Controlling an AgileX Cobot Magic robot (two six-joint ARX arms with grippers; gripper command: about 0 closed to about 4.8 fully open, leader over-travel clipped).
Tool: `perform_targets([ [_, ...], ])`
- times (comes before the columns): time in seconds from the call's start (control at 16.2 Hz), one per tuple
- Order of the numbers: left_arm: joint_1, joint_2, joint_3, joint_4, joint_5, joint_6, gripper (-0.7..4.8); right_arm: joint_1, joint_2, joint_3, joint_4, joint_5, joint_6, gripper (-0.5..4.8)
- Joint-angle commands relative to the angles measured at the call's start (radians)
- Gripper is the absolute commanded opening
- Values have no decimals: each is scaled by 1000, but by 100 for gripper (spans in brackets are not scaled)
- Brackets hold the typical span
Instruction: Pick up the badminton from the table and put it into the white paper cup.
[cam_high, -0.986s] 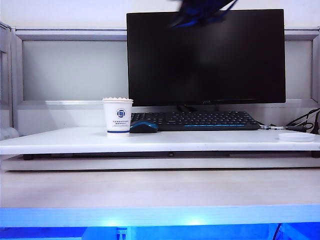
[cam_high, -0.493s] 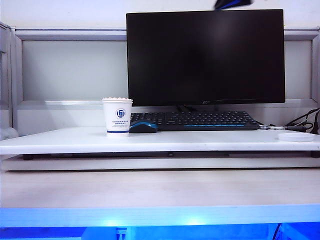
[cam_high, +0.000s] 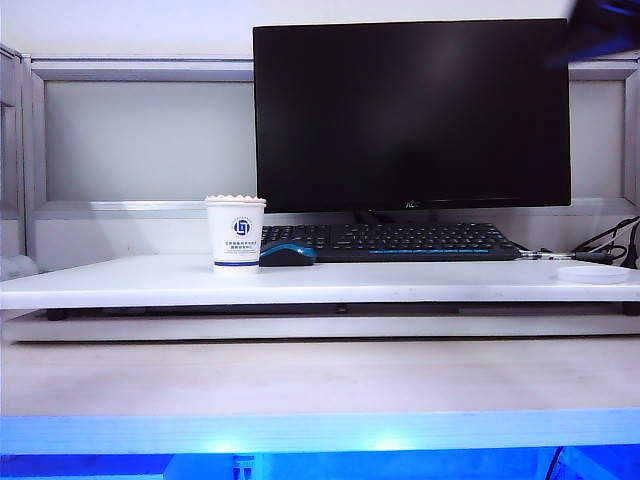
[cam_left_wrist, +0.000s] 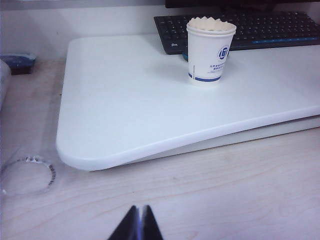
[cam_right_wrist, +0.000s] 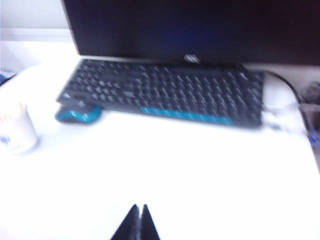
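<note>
The shuttlecock's feathers (cam_left_wrist: 211, 24) stand inside the paper cup (cam_left_wrist: 210, 52) on the table (cam_left_wrist: 150, 100), beside the mouse (cam_high: 287, 254). Left gripper (cam_left_wrist: 139, 222) clenched, empty, above the wooden bench. Right gripper (cam_right_wrist: 138, 222) clenched, empty, above the table.

The right gripper (cam_right_wrist: 138, 222) is closed, its tips meeting above the white table (cam_right_wrist: 175, 165). A blurred keyboard (cam_right_wrist: 165, 95), a mouse (cam_right_wrist: 77, 114) and the white paper cup (cam_right_wrist: 15, 130) lie beyond.
</note>
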Motion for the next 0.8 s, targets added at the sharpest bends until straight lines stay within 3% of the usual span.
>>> perform_targets([
  [0.06, 1, 1, 0, -19, 4, 3, 21, -39, -162, -155, 67, 21, 63, -6],
  [0.8, 1, 1, 0, 3, -15, 3, 21, -88, -576, -598, 68, 30, 101, -6],
])
